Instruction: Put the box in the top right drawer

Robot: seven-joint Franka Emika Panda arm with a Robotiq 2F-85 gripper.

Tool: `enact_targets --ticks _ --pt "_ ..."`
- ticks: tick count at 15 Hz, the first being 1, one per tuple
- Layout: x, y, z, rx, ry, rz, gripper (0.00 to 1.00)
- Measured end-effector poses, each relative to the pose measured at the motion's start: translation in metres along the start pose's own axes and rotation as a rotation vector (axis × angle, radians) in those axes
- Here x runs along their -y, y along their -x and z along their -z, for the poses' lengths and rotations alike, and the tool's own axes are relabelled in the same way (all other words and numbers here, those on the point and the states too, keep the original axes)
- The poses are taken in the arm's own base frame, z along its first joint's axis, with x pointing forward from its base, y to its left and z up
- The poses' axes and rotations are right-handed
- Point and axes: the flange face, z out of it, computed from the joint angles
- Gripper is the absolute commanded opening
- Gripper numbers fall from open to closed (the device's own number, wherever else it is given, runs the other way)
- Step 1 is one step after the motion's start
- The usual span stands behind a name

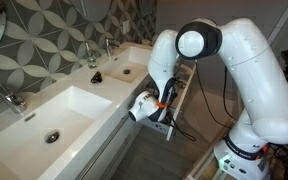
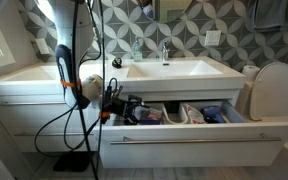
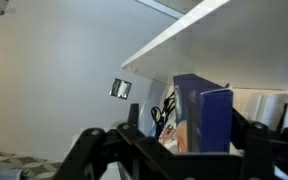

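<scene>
**Figure. Panda arm at a double-basin vanity, late stage of the placement.** The top right drawer [image 2: 199,146] stood pulled open across the lower centre of the frame, its white front facing the camera and assorted contents [image 2: 174,113] visible inside. In an exterior view the gripper [image 1: 156,108] sat just below centre, lowered into the open drawer beside the vanity's edge, to the right of the near basin [image 1: 64,105].

In the wrist view the box [image 3: 206,118] stood upright at right of centre. It was beside a pale panel and between the two dark fingers [image 3: 134,135] at the bottom of the frame. The fingers were spread wider than the box. On the left a clear gap showed drawer clutter behind it; on the right the finger lay just beside the carton, and contact could not be confirmed. The box could be picked out among the contents in one exterior view.

Judged from these views, the carry was done and the box was already inside the drawer space, apparently released or about to be. What was left was to draw the gripper up and clear without tipping the upright carton. The drawer had not yet been closed, should that be wanted.
</scene>
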Motion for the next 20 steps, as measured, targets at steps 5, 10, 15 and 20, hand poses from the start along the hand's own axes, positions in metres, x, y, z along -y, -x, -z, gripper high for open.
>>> enact_targets --ticks 5,10,15,20 --pt "0.005 -0.012 -0.002 -0.097 -0.088 -0.088 1.00" --pt "0.011 -0.020 -0.010 -0.201 -0.158 -0.156 1.00" --pt "0.008 -0.020 -0.002 -0.269 -0.245 -0.196 1.00" --pt "-0.027 0.006 0.032 -0.301 -0.324 -0.249 1.00"
